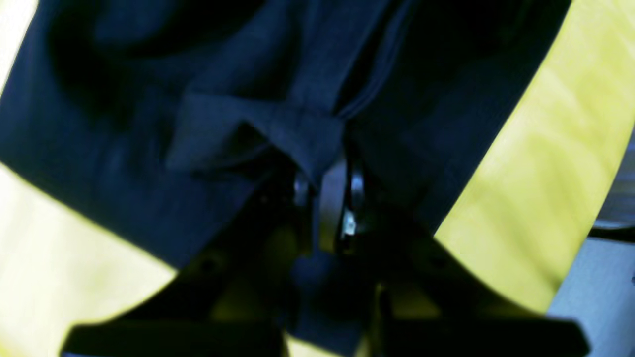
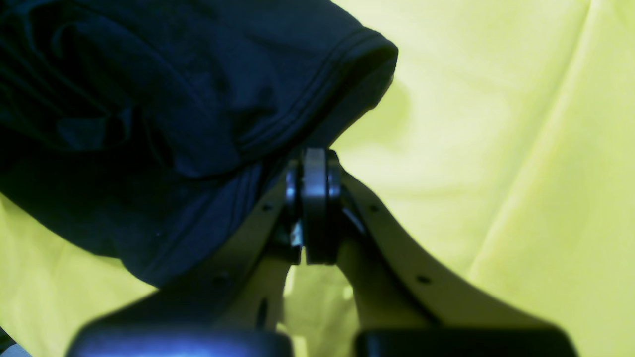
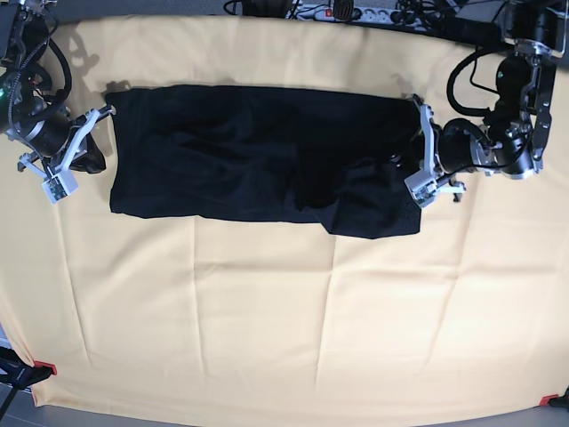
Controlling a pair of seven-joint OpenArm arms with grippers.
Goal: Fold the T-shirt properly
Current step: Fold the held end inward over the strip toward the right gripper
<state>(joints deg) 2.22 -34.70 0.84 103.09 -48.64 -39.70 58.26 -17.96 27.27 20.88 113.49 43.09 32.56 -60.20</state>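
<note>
Yellow cloth point(image 3: 267, 302) surrounds the T-shirt point(image 3: 258, 160); cables point(image 3: 356, 13) lie behind.

No text, label, brand, number or sign can be read in any view.

A black T-shirt point(image 1: 149, 148) is seen filling most of the left wrist view, spread over a yellow cloth point(image 1: 545, 173). A bunched fold of the shirt's fabric is pinched between the closed jaws of the left gripper point(image 1: 327, 193) at the middle of the frame. Yellow cloth is exposed at the lower left and along the right. A grey surface point(image 1: 595, 282) is glimpsed beyond the cloth's right edge.
</note>
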